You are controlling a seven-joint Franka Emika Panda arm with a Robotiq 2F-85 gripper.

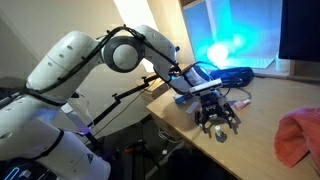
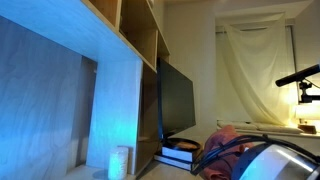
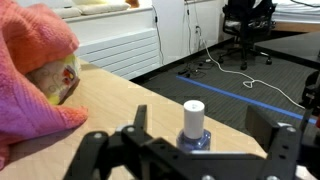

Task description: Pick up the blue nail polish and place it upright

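The blue nail polish bottle (image 3: 193,130) has a white cap and stands upright on the wooden table (image 3: 120,100). In the wrist view it sits between my gripper's fingers (image 3: 212,128). The fingers are spread wide, with a gap on both sides of the bottle. In an exterior view my gripper (image 1: 218,122) hangs low over the table near its edge, and the bottle is visible just under it.
A pink cloth (image 3: 35,75) lies bunched on the table beside the gripper, with a yellowish object tucked in it; it shows in both exterior views (image 1: 298,135) (image 2: 225,137). The table edge (image 3: 170,95) is close behind the bottle. A dark monitor (image 2: 178,100) stands by a shelf.
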